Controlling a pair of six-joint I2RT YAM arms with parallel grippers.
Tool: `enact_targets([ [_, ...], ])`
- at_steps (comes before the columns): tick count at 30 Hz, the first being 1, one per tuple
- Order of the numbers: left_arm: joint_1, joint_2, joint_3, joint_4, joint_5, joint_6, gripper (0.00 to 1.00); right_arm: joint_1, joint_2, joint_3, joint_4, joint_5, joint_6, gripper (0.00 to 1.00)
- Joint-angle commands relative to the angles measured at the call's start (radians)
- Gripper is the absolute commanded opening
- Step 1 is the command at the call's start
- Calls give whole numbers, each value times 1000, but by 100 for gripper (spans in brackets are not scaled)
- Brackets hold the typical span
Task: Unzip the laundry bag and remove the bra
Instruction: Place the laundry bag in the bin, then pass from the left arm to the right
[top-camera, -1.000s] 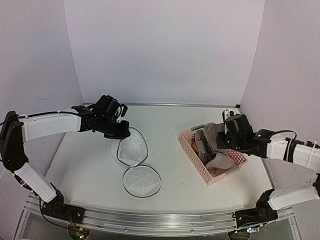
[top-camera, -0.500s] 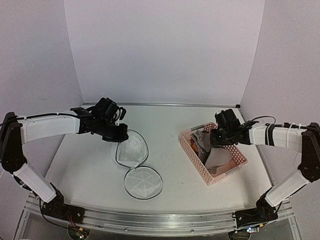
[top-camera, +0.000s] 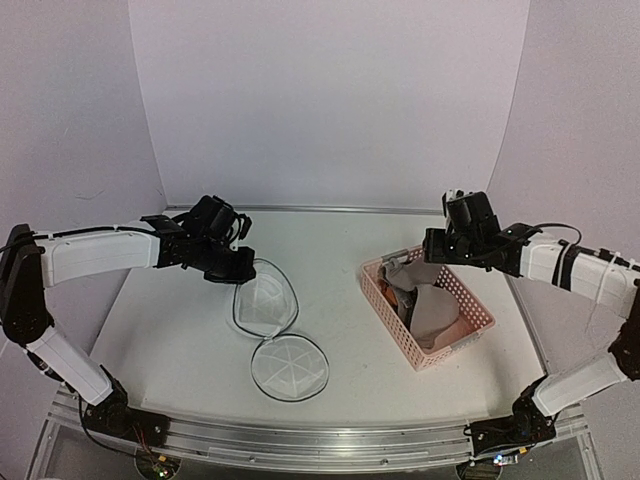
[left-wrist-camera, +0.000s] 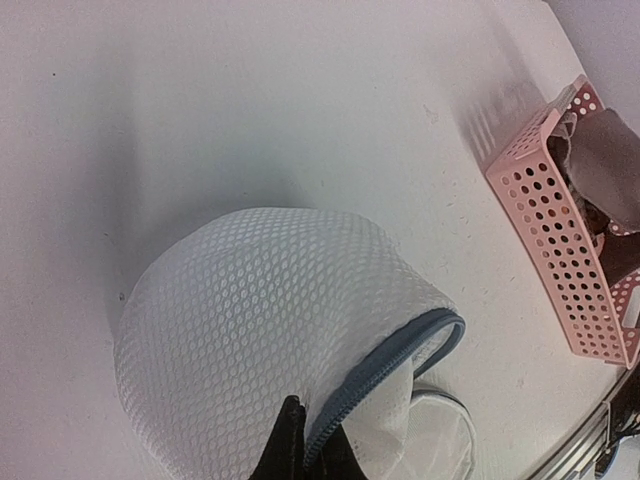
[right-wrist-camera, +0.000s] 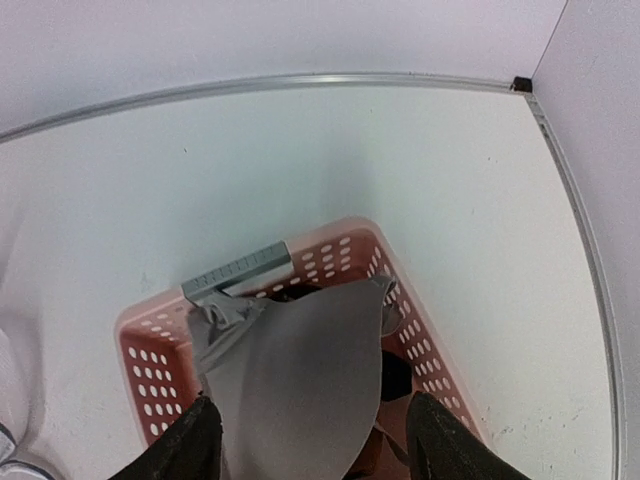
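The laundry bag (top-camera: 264, 301) is white mesh with a dark zipper rim. It lies unzipped left of the table's centre, and its lower round face (top-camera: 288, 366) lies flat toward the front. My left gripper (top-camera: 238, 266) is shut on the bag's upper rim. In the left wrist view the black fingertips (left-wrist-camera: 292, 445) pinch the mesh (left-wrist-camera: 260, 320) beside the blue-grey zipper (left-wrist-camera: 392, 358). The taupe bra (top-camera: 428, 305) lies in a pink basket (top-camera: 378, 293). Just above it my right gripper (top-camera: 437, 252) hangs open, holding nothing. In the right wrist view a cup of the bra (right-wrist-camera: 300, 365) lies below the spread gripper (right-wrist-camera: 322, 442).
The pink perforated basket (right-wrist-camera: 345, 240) stands at the right, near the back-right corner and the side wall. A grey handle is set in its far rim. Purple walls close in the back and both sides.
My right gripper has opened, let the bra drop into the basket, and lifted back and away. The left gripper still holds the bag's rim; the lower disc has shifted slightly.
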Motion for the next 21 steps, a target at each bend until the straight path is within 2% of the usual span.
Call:
enact_targets([
  [1,-3,-10,16,6,-11,21,0,-2,-83,68,-24,22,-23,65],
  [6,-3,-3,20,5,-7,21,0,-1,-103,79,-39,-3,-18,66],
  [15,-3,-7,4,5,-21,4,0,9,-126,102,8,-336,1,66],
  [18,-3,-8,-4,6,-51,-11,0,61,-122,101,34,-390,11,66],
  [21,-2,-5,-14,6,-81,-32,0,158,-92,110,40,-375,20,66],
])
